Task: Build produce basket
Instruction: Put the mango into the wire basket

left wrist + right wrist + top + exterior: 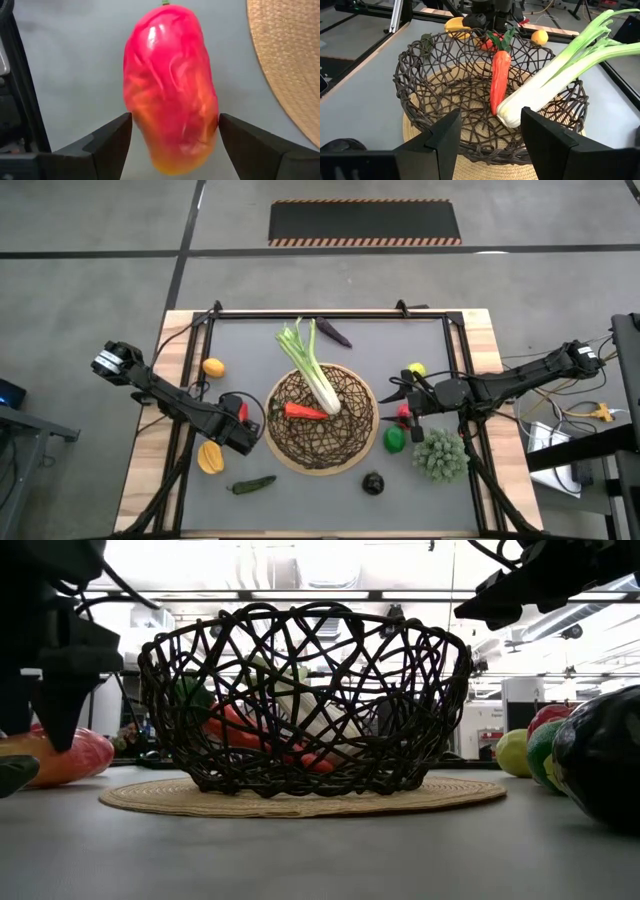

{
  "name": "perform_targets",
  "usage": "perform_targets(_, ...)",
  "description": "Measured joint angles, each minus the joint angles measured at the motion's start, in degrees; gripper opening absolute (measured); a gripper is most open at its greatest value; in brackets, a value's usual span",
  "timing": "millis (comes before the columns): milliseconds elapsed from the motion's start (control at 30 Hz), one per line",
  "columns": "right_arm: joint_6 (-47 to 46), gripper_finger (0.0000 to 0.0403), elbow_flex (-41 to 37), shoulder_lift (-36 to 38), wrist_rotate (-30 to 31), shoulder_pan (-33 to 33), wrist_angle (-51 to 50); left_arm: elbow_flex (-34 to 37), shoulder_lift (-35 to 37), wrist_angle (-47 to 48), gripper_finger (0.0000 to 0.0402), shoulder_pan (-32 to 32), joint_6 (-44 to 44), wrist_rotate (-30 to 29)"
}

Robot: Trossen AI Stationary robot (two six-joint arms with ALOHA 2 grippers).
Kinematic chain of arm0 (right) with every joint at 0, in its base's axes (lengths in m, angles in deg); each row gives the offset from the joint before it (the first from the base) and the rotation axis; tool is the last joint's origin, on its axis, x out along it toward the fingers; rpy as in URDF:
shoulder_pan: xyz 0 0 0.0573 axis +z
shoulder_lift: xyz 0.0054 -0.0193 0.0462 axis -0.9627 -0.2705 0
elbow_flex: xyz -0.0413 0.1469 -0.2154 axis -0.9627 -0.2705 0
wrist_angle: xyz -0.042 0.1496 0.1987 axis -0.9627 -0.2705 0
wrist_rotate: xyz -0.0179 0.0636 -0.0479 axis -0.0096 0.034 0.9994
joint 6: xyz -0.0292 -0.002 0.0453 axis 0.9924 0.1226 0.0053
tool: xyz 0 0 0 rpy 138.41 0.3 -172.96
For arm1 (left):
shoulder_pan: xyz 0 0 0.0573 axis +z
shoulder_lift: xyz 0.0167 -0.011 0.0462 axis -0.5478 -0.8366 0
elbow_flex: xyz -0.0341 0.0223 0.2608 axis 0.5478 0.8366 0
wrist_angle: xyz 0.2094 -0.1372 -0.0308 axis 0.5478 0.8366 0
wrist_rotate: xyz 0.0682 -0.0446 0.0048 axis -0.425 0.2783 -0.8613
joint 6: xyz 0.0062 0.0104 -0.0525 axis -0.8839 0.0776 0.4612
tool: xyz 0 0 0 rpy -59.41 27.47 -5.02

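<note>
A slip is the risk: the red pepper (171, 90) is glossy and rounded, framed by the left gripper (175, 132) whose fingers are spread wider than the fruit, with small gaps seen either side, so nothing is clamped yet. A shallow or off-centre squeeze could squirt it across the table (250, 345). Just beyond, the basket (322, 420) is seen holding a carrot (499, 80) and a leek (560, 70). Farther across, the right gripper (490, 135) is held apart and empty, facing the basket.
</note>
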Motion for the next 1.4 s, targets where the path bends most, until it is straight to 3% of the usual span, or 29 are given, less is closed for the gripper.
perform_targets(167, -0.6, 0.019, 0.0, 0.0, 0.0, 0.0, 0.0, 0.3, 0.0, -0.4, 0.0258, 0.0, 0.0, 0.0)
perform_targets(467, -0.6, 0.019, 0.0, 0.0, 0.0, 0.0, 0.0, 0.3, 0.0, -0.4, 0.0152, 0.0, -0.2, 0.3)
perform_targets(700, -0.5, 0.019, 0.0, 0.0, 0.0, 0.0, 0.0, 0.2, 0.2, 0.2, 0.014, 0.0, -0.4, 0.6)
perform_targets(867, -0.5, 0.019, 0.0, 0.0, 0.0, 0.0, 0.0, -4.1, 1.1, 7.7, 0.0138, 0.0, -1.5, 0.0)
perform_targets(1000, -0.4, 0.019, 0.0, 0.0, 0.1, 0.0, 0.0, -9.6, 2.5, 14.7, 0.0136, 0.0, -2.2, -8.6)
perform_targets(1167, -0.4, 0.019, 0.0, 0.0, 0.1, 0.0, 1.8, -15.9, 4.7, 15.6, 0.0136, 0.0, -10.0, -22.4)
perform_targets(1400, -1.8, 0.019, -0.5, -0.1, 0.5, 0.0, 6.1, -23.0, 6.5, 15.4, 0.014, -0.1, -22.8, -33.4)
